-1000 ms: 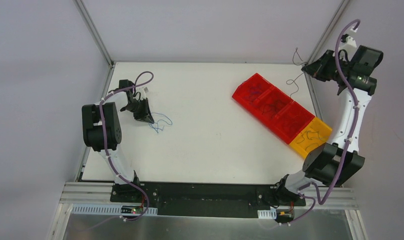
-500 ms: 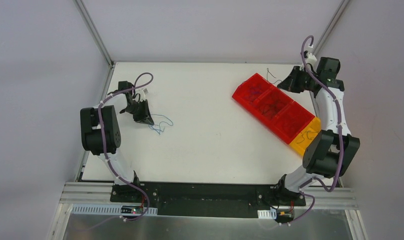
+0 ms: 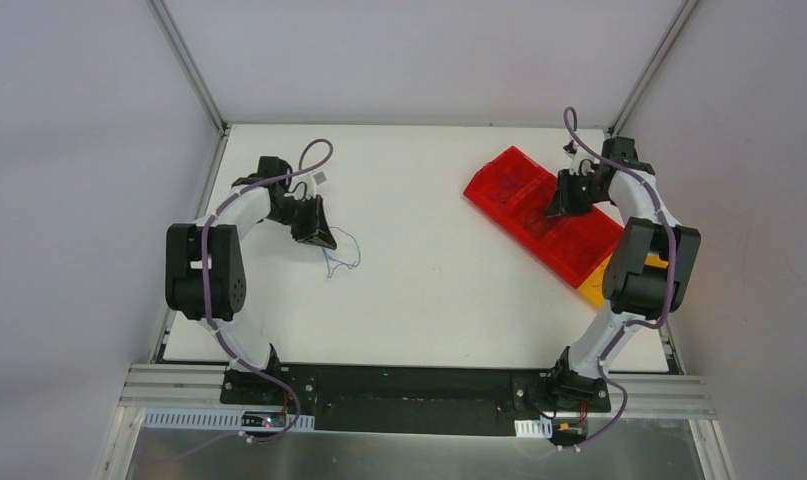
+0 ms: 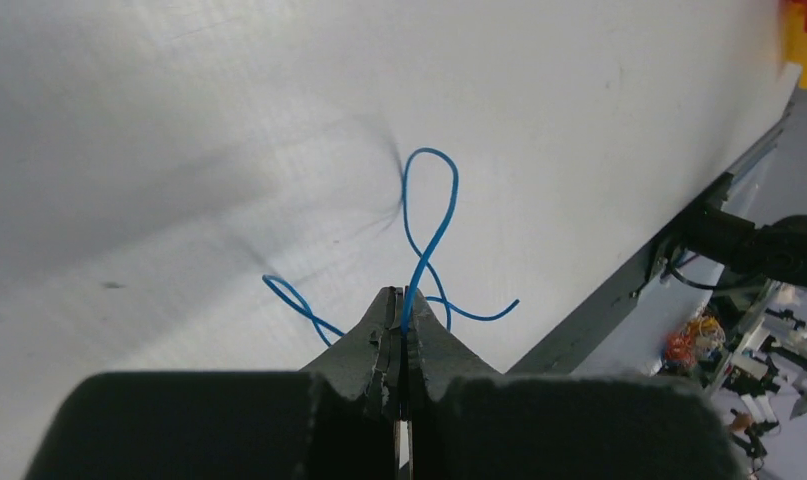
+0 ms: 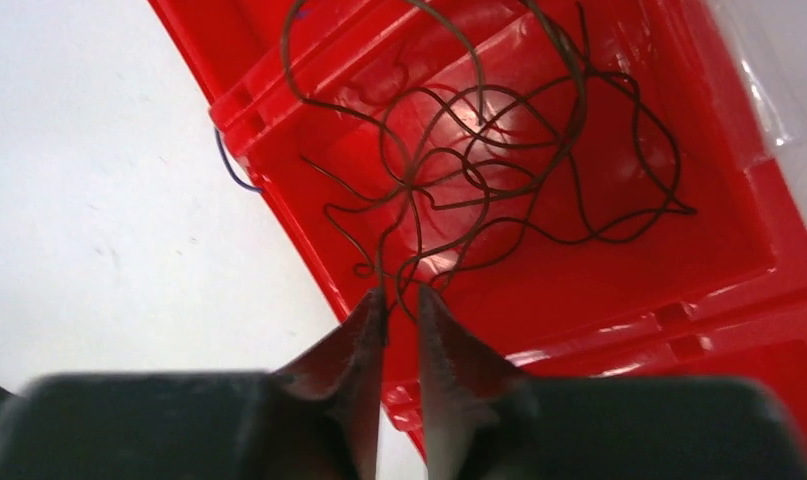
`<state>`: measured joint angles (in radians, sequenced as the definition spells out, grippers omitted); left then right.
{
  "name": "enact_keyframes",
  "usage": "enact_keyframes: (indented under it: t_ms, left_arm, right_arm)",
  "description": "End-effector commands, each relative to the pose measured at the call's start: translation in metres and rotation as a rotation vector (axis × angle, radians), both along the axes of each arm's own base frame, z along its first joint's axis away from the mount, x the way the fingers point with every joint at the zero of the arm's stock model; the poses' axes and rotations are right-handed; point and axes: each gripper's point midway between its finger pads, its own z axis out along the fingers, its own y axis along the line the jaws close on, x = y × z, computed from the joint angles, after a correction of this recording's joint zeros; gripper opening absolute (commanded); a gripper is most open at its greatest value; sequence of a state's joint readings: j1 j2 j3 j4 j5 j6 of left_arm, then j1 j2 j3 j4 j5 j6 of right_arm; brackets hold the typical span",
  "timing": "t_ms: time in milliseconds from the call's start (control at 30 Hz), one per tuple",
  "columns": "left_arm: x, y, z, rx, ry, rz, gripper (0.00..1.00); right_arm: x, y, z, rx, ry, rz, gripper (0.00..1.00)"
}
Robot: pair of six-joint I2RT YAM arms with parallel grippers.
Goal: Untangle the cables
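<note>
My left gripper (image 3: 319, 238) is shut on a thin blue wire (image 3: 343, 260) at the table's left side. In the left wrist view the jaws (image 4: 403, 294) pinch the blue wire (image 4: 429, 151), which loops out in front over the white table. My right gripper (image 3: 557, 208) hovers over the red bins (image 3: 499, 180) at the back right. In the right wrist view its jaws (image 5: 401, 292) stand slightly apart above a curly tangle of dark wires (image 5: 479, 170) lying in a red compartment (image 5: 719, 230). One dark strand runs up to the left fingertip (image 5: 376, 305).
A yellow bin (image 3: 599, 288) joins the near end of the red row, partly hidden behind the right arm. A short bluish wire end (image 5: 229, 168) shows at the red bin's outer edge. Grey frame posts stand at the table's back corners.
My right arm swung from the far right corner, carrying a dark wire, to above the red bins. My left gripper shifted right with the blue wire.
</note>
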<state>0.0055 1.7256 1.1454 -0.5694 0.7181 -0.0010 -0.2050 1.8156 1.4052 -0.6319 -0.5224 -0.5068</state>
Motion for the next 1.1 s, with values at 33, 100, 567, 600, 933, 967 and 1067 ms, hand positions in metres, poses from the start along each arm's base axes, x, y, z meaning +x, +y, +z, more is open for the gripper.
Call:
enact_keyframes:
  t_ms: [33,100,567,600,933,967,1067]
  left_arm:
    - [0.001,-0.055,0.058,-0.153,-0.056,-0.108,0.00]
    - [0.000,-0.075,0.073,-0.200,-0.059,-0.141,0.00]
    - [-0.023,-0.189,0.171,-0.451,-0.107,-0.385,0.00]
    - [-0.027,-0.194,0.177,-0.469,-0.109,-0.407,0.00]
    - [-0.058,-0.219,0.214,-0.587,-0.136,-0.553,0.00]
    - [-0.056,-0.220,0.216,-0.587,-0.144,-0.547,0.00]
    - [-0.052,-0.219,0.220,-0.574,-0.181,-0.533,0.00]
  right_arm:
    - [0.004,-0.011,0.039,-0.073,-0.020,0.034,0.47]
    - [0.001,-0.001,0.067,-0.012,-0.063,0.052,0.63]
    - [-0.108,0.208,0.188,0.318,-0.422,0.545,0.99]
    - [-0.113,0.218,0.188,0.320,-0.434,0.565,0.99]
    - [-0.109,0.266,0.162,0.302,-0.435,0.619,0.76]
    - [-0.111,0.265,0.162,0.301,-0.427,0.614,0.57]
    - [-0.122,0.252,0.166,0.268,-0.423,0.595,0.00]
